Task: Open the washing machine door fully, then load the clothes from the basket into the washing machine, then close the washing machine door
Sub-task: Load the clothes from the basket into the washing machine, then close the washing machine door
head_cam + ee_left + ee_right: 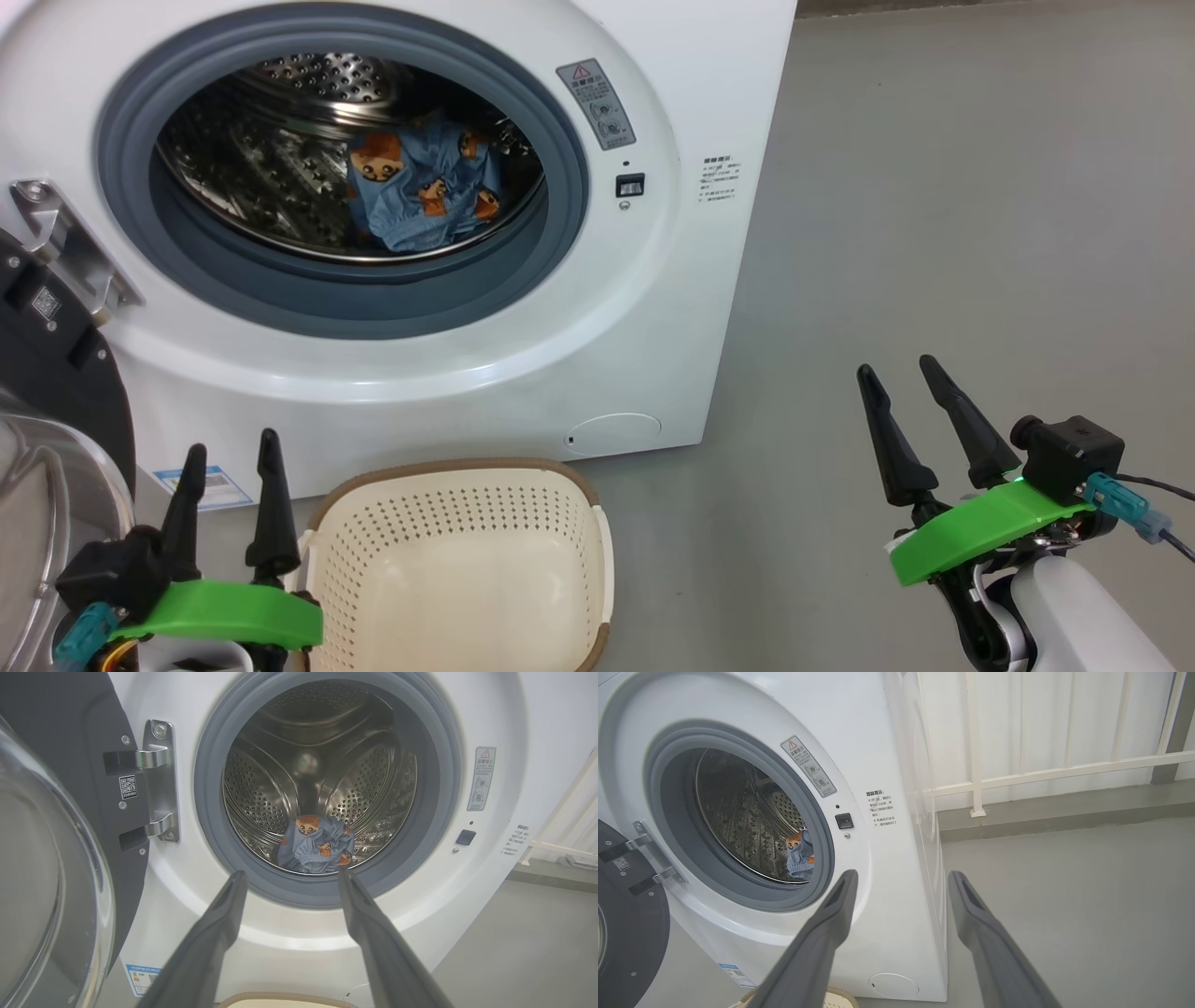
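Your left gripper (233, 441) and right gripper (898, 365) both stand wide, holding nothing — the left just beside the small cream perforated plastic basket (457, 509). The light blue cartoon-print clothes (425, 191) lie inside the big white front-loading washing machine (448, 373); its round black glass-windowed door (65, 373) hangs open.

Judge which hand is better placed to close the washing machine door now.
Left, probably. The clothes lie in the drum and the basket looks empty. The open door hangs at the left, beside the open left hand; the right hand is far across.
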Robot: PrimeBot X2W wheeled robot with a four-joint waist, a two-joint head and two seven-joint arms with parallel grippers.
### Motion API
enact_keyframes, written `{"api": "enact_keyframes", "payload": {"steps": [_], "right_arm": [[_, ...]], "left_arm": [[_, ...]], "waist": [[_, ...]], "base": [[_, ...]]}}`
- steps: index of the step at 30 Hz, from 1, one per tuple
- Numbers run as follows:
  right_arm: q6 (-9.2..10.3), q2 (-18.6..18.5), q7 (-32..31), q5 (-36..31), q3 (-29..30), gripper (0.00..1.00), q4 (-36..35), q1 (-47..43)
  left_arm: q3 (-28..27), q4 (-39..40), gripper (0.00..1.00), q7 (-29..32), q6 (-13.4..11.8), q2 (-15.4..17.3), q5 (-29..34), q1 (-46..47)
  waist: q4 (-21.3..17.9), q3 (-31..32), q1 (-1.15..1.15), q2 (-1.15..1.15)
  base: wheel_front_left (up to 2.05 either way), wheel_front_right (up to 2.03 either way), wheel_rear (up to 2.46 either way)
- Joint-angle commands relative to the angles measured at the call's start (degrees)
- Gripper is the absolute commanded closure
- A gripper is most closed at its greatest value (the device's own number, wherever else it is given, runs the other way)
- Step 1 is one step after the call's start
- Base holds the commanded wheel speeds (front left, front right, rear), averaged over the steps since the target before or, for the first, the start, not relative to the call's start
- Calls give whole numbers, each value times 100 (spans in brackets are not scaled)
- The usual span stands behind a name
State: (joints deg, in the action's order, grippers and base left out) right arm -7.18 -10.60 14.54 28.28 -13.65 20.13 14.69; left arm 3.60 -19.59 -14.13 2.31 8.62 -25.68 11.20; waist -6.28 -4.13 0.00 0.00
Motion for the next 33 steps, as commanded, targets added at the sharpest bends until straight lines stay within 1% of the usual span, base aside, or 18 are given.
{"api": "enact_keyframes", "payload": {"steps": [1, 26, 33], "right_arm": [[-31, -23, 46, 27, -112, 0, -113, 66], [-31, -34, 46, 42, -131, 0, -98, 70], [-31, -33, 46, 33, -131, 0, -96, 67]], "left_arm": [[-172, 131, 0, -61, 9, 164, -10, 71], [-211, 85, 0, -81, 35, 151, -39, 71], [-218, 124, 0, -84, 67, 126, -33, 48]], "waist": [[-1, -3, 0, 0], [-23, 14, 0, 0], [-22, 20, 0, 0]], "base": [[0, 0, 0], [-1, 1, 0], [-64, 64, 0]]}}
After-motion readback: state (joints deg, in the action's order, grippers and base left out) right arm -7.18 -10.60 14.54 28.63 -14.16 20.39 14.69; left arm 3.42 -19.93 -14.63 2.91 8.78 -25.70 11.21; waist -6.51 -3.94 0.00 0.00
